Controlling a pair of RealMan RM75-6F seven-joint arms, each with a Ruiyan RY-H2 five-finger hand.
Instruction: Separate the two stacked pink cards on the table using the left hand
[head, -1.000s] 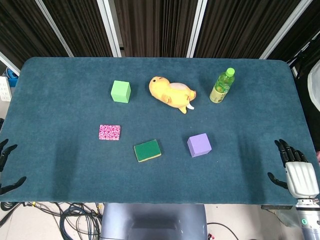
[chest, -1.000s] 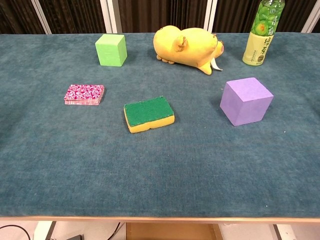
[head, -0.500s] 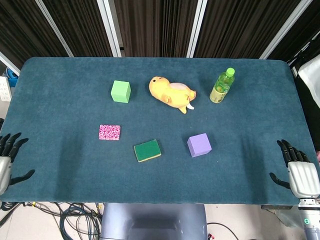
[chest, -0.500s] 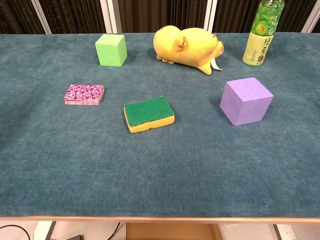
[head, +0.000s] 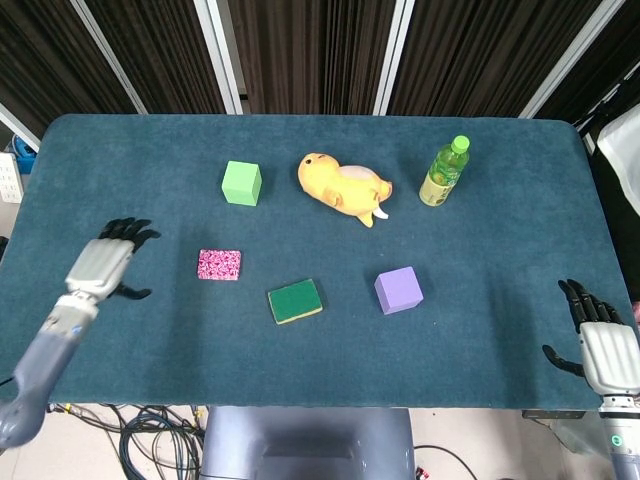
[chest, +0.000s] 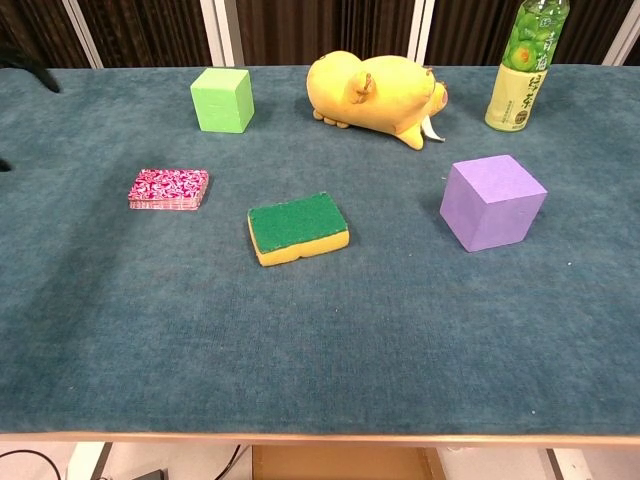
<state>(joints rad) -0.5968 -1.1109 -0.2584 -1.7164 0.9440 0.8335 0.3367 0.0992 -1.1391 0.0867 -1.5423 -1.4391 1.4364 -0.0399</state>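
Note:
The stacked pink cards (head: 219, 264) lie flat on the blue table, left of centre; the chest view shows them as a low pile (chest: 168, 189). My left hand (head: 104, 262) hovers over the table to the left of the cards, apart from them, fingers spread and empty. In the chest view only its dark fingertips (chest: 30, 72) show at the upper left edge. My right hand (head: 597, 345) stays at the table's front right corner, fingers apart, holding nothing.
A green-topped sponge (head: 295, 301) lies right of the cards, with a purple cube (head: 398, 290) beyond it. Further back stand a green cube (head: 241, 183), a yellow plush toy (head: 343, 187) and a green bottle (head: 443, 172).
My left hand has moved from the table's front left edge down and inward over the table, toward the cards. The right hand has barely shifted.

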